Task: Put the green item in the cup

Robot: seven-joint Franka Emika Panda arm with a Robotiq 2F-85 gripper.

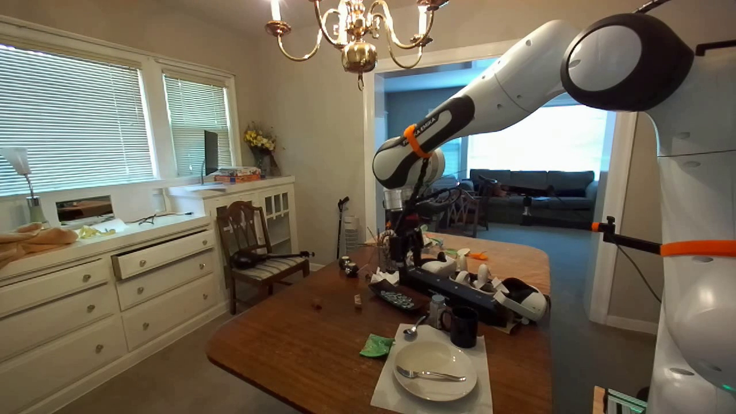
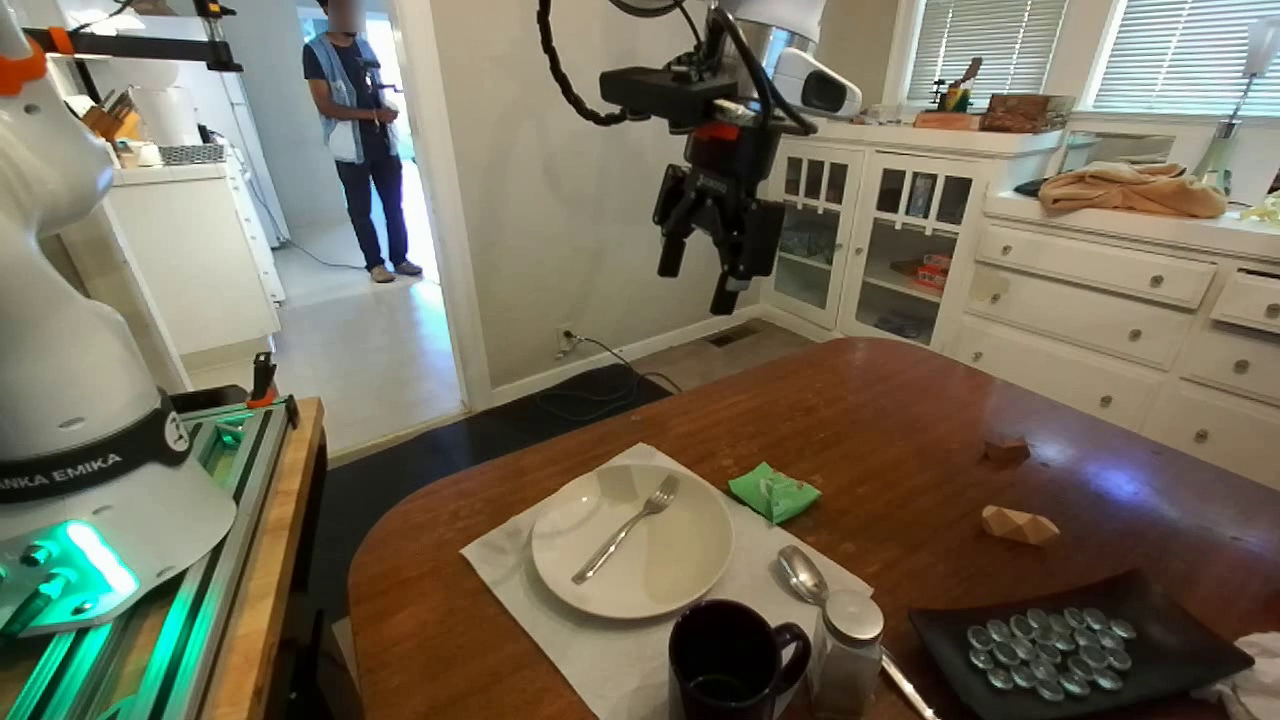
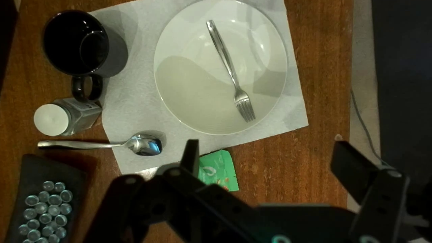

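Observation:
The green item is a small crinkled green packet lying on the wooden table beside the paper mat, seen in both exterior views (image 1: pixel 377 345) (image 2: pixel 775 492). In the wrist view the green item (image 3: pixel 218 168) is partly hidden behind one finger. The cup is a black mug standing upright at the mat's edge (image 1: pixel 463 326) (image 2: pixel 722 655); its opening faces up in the wrist view, where the mug (image 3: pixel 116 55) is at upper left. My gripper (image 2: pixel 697 287) is open, empty and well above the table. In the wrist view the gripper's fingers (image 3: pixel 266 148) are wide apart.
A white plate (image 3: pixel 189 98) with a fork (image 3: pixel 226 60) lies on the mat. A spoon (image 3: pixel 145 145) and a glass shaker (image 3: pixel 52 119) are near the mug. A black tray (image 2: pixel 1150 610) holds glass beads. Wooden pieces (image 2: pixel 1018 525) and a dark long box (image 1: pixel 448 293) are also on the table.

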